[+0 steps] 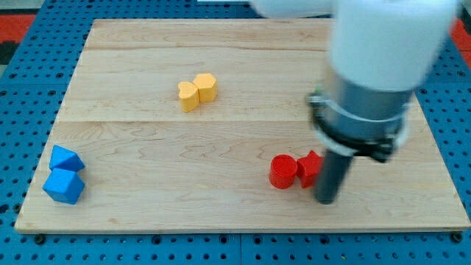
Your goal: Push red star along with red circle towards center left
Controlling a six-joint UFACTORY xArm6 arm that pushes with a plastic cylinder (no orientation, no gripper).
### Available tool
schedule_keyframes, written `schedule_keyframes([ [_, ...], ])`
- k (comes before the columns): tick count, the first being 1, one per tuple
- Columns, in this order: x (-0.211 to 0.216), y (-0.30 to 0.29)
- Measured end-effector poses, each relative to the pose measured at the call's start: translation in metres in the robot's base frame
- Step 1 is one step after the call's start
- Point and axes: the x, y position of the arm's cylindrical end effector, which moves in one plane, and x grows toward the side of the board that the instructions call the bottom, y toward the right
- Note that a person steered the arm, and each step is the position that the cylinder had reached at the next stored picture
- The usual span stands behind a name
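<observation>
Because the arm [372, 62] fills the view's top right and runs off the top edge, blurred, it hides part of the board [221, 213] there; the board's other edges show whole. No writing or label can be read on anything.

The dark rod comes down near the board's bottom right, and my tip [326, 200] sits just right of the red pair — touching or nearly touching the red star [310, 168], whose right side the rod covers, so its shape is only partly clear. The red circle [282, 171] touches the star's left side.

Two blue blocks [65, 175] huddle at the bottom left corner, their shapes hard to tell. Two yellow blocks [197, 91] touch a little above the board's middle, left of centre — shapes unclear too.
</observation>
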Motion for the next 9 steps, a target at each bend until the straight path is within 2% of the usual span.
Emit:
schedule_keyframes([
  [1, -0.004, 0.050],
  [2, -0.019, 0.054],
  [3, -0.027, 0.034],
  [5, -0.028, -0.058],
  [7, -0.034, -0.193],
  [9, -0.079, -0.301],
])
